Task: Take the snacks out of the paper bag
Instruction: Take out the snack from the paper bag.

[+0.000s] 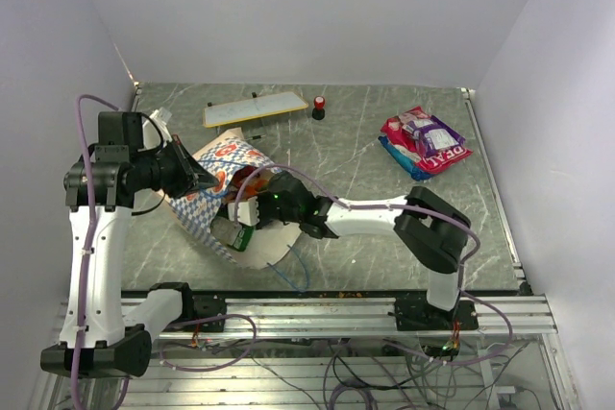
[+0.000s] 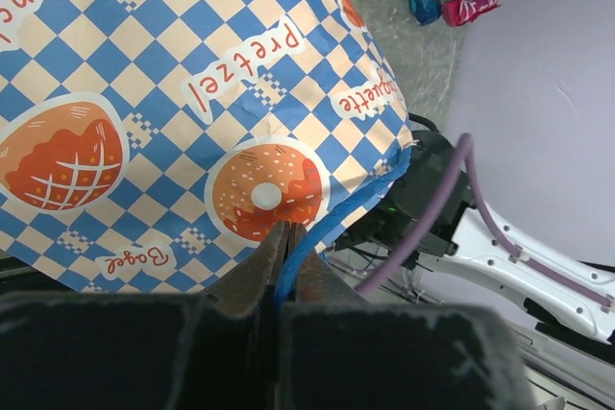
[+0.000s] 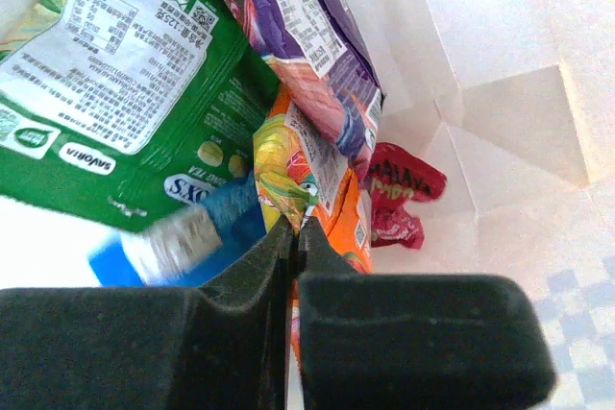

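Two claws are mine, and both are at the large blue-and-white checkered paper bag, which lies tipped on its side on the grey marbled table. My left claw is pressed together on the blue cord running along the bag's edge, just below a round orange-red doughnut logo. My right claw reaches inside the bag, past its cream lining, fingers closed tight on the crinkled edge of a glossy orange packet. Around that packet, inside the bag, lie a green packet with a white label, a purple-and-magenta packet, a blue packet and, deeper in, a tiny red wrapper. Well away from the bag, to its right, a magenta-red packet rests on a blue one. Beyond the bag lie a flat white yellow-edged board and a small red-and-black knob.
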You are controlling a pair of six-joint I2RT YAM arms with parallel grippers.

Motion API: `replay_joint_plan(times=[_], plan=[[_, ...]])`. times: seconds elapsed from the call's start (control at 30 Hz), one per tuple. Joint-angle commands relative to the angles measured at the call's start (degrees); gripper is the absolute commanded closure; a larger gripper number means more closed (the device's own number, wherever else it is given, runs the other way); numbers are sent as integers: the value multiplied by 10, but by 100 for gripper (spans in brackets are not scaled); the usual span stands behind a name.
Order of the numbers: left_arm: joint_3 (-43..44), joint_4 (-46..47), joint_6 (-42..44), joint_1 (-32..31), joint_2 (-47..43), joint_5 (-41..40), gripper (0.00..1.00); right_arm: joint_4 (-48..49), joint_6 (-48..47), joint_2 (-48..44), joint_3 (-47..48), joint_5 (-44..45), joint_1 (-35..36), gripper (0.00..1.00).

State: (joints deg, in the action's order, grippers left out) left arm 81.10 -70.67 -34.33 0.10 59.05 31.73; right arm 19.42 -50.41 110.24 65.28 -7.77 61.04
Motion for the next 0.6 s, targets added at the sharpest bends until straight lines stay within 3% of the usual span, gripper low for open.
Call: replay_joint_plan(times=[0.0,0.37,0.57], plan=[[-16,8,-7,-4,-18,-7,93,12,53,-62,-35,-23,0,100],[-36,45,-22,-4,-8,-6,93,18,168,-149,-95,-86,2,100],[-39,72,-34,-4,5,-15,93,-34,190,-202,-61,-101,2,100]])
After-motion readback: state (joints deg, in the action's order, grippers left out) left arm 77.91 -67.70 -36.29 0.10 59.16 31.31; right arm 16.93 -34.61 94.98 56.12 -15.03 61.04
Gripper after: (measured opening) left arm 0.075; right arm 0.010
